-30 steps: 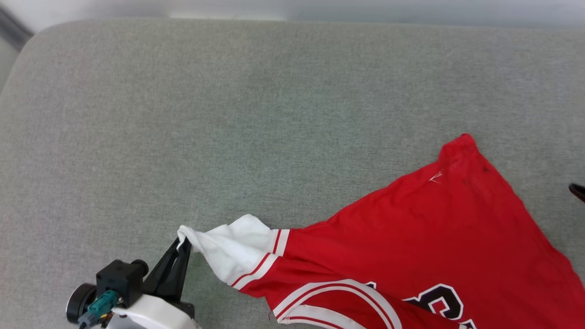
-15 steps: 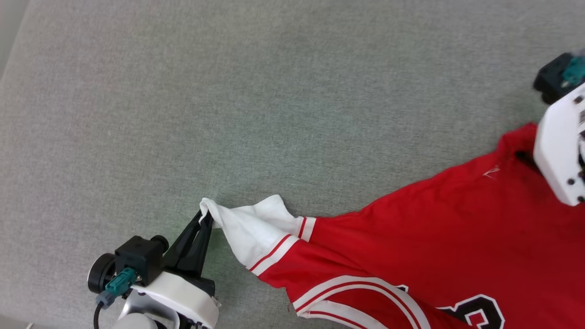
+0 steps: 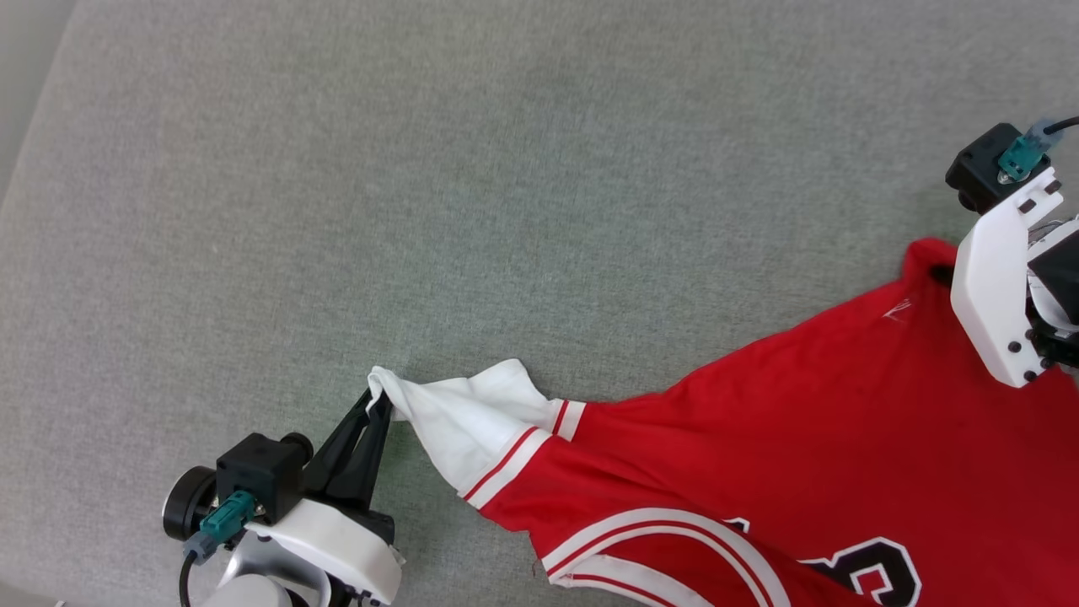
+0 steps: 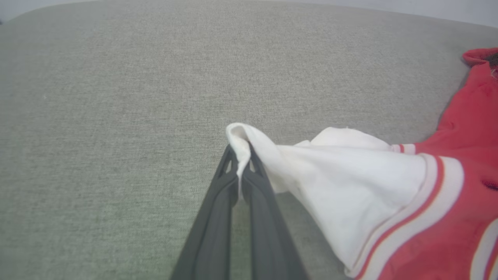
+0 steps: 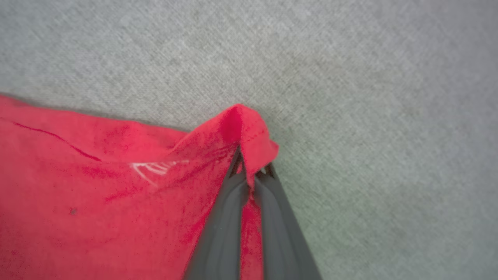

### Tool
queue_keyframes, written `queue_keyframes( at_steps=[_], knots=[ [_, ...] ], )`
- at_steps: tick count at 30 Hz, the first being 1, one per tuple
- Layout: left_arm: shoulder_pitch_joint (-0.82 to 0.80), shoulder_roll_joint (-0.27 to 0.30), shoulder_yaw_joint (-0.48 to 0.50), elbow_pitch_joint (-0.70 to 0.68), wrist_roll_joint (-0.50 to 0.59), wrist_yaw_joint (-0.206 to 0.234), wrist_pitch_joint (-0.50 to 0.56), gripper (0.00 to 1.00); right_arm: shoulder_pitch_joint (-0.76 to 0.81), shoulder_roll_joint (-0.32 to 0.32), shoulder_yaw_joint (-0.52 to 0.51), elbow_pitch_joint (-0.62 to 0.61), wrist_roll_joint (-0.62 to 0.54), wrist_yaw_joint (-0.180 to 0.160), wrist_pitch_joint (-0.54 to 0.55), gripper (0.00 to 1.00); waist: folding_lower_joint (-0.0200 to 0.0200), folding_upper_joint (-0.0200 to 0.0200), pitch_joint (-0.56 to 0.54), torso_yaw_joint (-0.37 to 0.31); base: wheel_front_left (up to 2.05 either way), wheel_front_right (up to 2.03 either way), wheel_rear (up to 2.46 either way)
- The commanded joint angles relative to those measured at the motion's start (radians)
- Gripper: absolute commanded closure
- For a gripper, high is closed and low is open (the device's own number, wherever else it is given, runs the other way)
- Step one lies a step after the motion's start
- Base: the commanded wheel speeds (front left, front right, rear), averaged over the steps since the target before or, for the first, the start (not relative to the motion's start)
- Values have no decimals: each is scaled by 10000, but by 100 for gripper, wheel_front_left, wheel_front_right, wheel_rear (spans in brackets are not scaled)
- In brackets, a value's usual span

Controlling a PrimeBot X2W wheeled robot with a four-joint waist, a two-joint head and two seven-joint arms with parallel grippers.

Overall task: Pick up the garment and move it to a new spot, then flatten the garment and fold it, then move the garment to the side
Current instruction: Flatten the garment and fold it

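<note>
Head view. Shirt [image 3: 801, 438]: smooth red jersey knit, spread over the lower right of a grey-green woven surface [image 3: 506, 169] with a rounded corner at upper left. Drawn out into a rough triangle, lightly creased. One white sleeve [image 3: 459, 421], soft and crumpled, edged with red-and-white striped trim, pulled to a point at the left. Curved striped band and part of the black, white-outlined lettering [image 3: 868, 573] at the bottom edge. Left gripper [image 3: 377, 403]: two long dark fingers, white housing and black camera block behind; jaws narrow, pinching the sleeve tip. Right gripper [image 3: 944, 274]: angular white housing at the right edge, fingers mostly hidden, tip at the far red corner of the shirt.

Left wrist view. Dark tapered fingers [image 4: 218, 217] with openwork tips, jaws closed on a small fold of white sleeve cloth. Sleeve fanning out to the right, then striped trim, then red body. Fine, even weave on the grey surface.

Right wrist view. Jaws closed on a stitched red hem corner [image 5: 245, 124], peaked into a small tent just above the surface. Red cloth slack and wrinkled to the left, with a small pale scribbled mark.
</note>
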Motion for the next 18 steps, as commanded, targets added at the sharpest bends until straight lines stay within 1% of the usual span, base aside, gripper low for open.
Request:
queue_keyframes(
  at_steps=[1, 5, 6, 7, 8, 9, 12, 18],
  knots=[
    [-52, 113, 38, 72, 91, -64, -46, 100, -101, 62, 42, 91, 95, 21, -374, 100, -1, 0, -568, -250, 0, 0, 0],
    [-389, 286, 8, 75, 277, -124, 91, 100, -258, -106, -70, 11, 158, 12, -1422, 100, -1, 0, -1293, -465, 0, 0, 0],
    [-389, 286, 8, 75, 277, -124, 91, 100, -258, -106, -70, 11, 158, 12, -1422, 100, -1, 0, -1293, -465, 0, 0, 0],
    [-512, 336, 3, 41, 332, -157, 138, 100, -272, -126, -116, -25, 217, 12, -1653, 100, -1, 0, -1434, -518, 0, 0, 0],
    [-823, 451, 38, -41, 443, -153, 272, 100, -328, -109, -265, -72, 309, 12, -2073, 100, -1, 0, -1715, -655, 0, 0, 0],
    [-823, 451, 38, -41, 443, -153, 272, 100, -328, -109, -265, -72, 309, 12, -2073, 100, -1, 0, -1715, -655, 0, 0, 0],
    [-1471, 575, 152, -176, 563, -258, 465, 100, -427, -84, -618, -168, 341, 12, -2683, 100, -1, 0, -1988, -840, 0, 0, 0],
    [-3369, 774, 488, -316, 835, -573, 937, 100, -882, 223, -1405, -360, -153, 12, -3513, 100, -1, 0, -1979, -1210, 0, 0, 0]
  ],
)
